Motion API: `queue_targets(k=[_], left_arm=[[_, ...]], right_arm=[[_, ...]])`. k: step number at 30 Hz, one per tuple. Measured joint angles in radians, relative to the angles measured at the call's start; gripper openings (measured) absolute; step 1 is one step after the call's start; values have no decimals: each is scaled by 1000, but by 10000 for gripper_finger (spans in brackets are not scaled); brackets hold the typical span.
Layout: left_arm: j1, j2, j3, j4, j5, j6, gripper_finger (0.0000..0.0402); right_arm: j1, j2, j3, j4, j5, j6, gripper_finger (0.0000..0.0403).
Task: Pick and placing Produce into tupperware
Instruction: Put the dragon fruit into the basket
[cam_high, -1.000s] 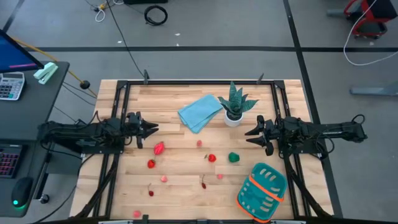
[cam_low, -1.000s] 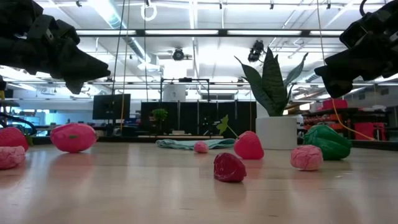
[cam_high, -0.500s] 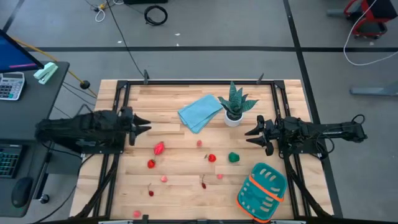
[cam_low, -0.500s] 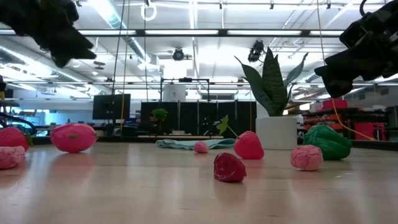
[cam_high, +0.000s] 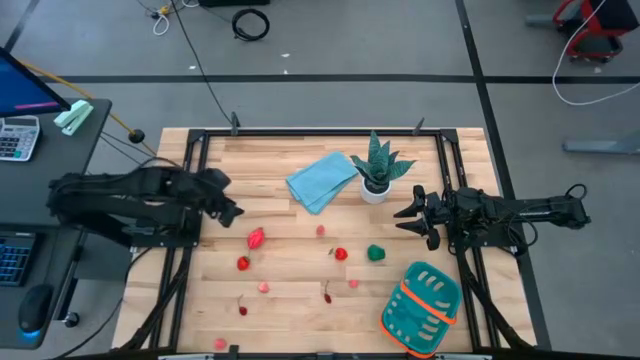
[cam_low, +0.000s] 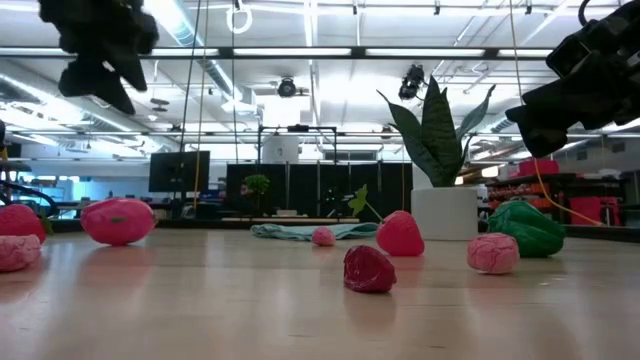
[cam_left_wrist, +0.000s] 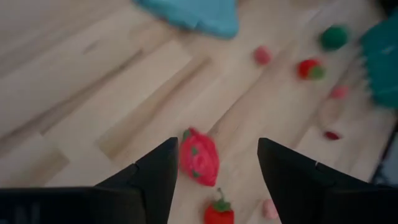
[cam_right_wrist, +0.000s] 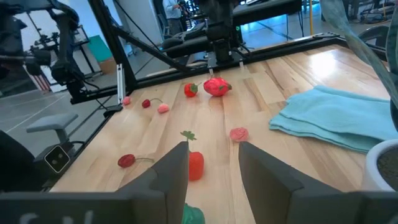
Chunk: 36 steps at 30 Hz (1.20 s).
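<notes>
Small toy produce lies scattered on the wooden table: a pink-red fruit (cam_high: 256, 238) (cam_left_wrist: 199, 155), a red piece (cam_high: 341, 254), a round green piece (cam_high: 376, 253) (cam_low: 525, 228) and several small pink and red bits. The teal tupperware (cam_high: 422, 295) rests tilted near the right near corner. My left gripper (cam_high: 234, 212) (cam_left_wrist: 217, 165) is open, tipped downward and hovering above the pink-red fruit, which shows between its fingers. My right gripper (cam_high: 404, 220) (cam_right_wrist: 214, 162) is open, hovering level at the table's right, above and beyond the green piece.
A light blue folded cloth (cam_high: 322, 180) and a spiky potted plant (cam_high: 380, 170) sit at the far middle of the table. The black frame rails (cam_high: 190, 180) run along both sides. A desk with a calculator (cam_high: 18, 138) stands left of the table.
My left arm has drawn back toward the table's left edge and risen, and its gripper has tipped from level to pointing downward over the pink-red fruit. The produce and the right arm have stayed where they were.
</notes>
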Motion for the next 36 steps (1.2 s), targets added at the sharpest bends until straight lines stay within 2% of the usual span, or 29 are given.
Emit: queue_targets(k=[4,8,14,20,23,27,36], left_arm=[[-1,117,0,0,38,-5,228],[0,214,0,-4,43,-8,236],[-5,343,0,-5,126,-35,245],[-13,457,0,28,129,-34,252],[-24,503,0,96,131,-32,252],[-37,544,0,191,196,-33,251],[-53,628,0,125,200,-50,258]], right_arm=[[0,0,0,8,0,1,149],[0,0,0,26,-1,82,149],[0,0,0,25,0,121,149],[0,0,0,25,3,143,149],[0,0,0,22,3,143,149],[0,0,0,15,3,142,149],[-1,0,0,7,3,142,149]])
